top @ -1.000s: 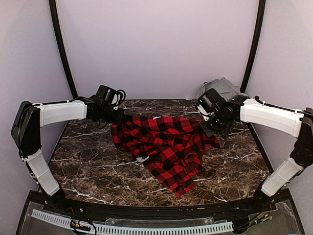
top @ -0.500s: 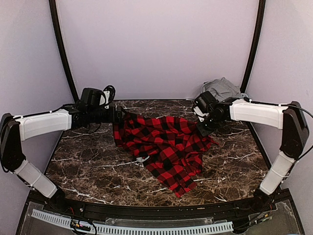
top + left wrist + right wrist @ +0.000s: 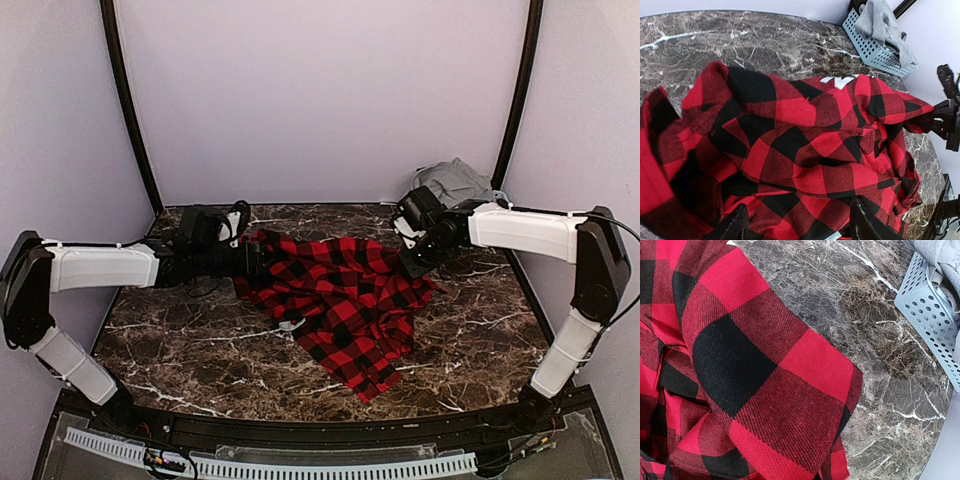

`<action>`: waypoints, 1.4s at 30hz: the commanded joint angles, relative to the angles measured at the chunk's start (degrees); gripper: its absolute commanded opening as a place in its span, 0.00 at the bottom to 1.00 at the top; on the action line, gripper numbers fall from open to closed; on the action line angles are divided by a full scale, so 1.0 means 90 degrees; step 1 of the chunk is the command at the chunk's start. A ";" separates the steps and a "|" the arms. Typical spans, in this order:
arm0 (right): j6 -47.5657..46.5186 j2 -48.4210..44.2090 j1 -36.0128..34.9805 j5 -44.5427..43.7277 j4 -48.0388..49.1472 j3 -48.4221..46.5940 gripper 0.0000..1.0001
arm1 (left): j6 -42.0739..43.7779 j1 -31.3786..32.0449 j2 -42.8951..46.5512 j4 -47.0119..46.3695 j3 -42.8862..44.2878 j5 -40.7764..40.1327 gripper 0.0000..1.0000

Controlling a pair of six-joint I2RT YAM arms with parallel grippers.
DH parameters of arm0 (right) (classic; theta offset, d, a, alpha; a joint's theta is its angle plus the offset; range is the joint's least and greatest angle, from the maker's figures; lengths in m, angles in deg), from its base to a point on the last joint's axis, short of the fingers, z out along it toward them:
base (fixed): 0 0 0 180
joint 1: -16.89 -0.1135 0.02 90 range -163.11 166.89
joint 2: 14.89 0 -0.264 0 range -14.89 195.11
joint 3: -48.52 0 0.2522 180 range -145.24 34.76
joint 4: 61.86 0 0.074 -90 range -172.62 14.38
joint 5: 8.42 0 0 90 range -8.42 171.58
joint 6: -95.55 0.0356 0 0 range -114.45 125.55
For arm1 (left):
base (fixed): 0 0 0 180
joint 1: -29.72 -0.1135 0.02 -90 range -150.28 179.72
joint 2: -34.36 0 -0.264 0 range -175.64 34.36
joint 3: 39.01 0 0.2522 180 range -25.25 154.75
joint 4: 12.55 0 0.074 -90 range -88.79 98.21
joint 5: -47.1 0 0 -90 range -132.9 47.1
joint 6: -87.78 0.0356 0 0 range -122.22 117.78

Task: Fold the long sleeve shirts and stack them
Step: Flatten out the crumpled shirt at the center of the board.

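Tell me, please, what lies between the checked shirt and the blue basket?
Only bare marble table separates shirt and basket, clearest in the right wrist view.

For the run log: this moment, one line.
checked shirt crumpled | left pincer open on it | right pincer at edge | grey shirt in basket

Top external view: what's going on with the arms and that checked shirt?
Both arms reach over the table. The left hand is at the left edge of the red-and-black check shirt, and the right hand is at its right edge. The shirt lies crumpled, not yet folded. Whether either hand grips the cloth cannot be told. A grey shirt sits in the pale blue basket at the far right corner.
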 commanded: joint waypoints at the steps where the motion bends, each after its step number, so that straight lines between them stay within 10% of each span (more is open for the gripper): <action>1: -0.0026 -0.0114 0.0042 0.0018 0.0110 -0.0106 0.00 | -0.0367 0.0090 -0.0659 -0.0463 0.0044 0.0068 0.66; 15: -0.0017 -0.0269 0.0038 0.0038 0.0168 0.0109 0.00 | -0.0753 0.0082 -0.2136 -0.0756 0.0876 -0.0134 0.62; 42: -0.0066 -0.0222 0.0038 0.0077 0.0252 0.0208 0.00 | -0.0881 0.0017 -0.1729 -0.0872 0.0709 -0.0122 0.59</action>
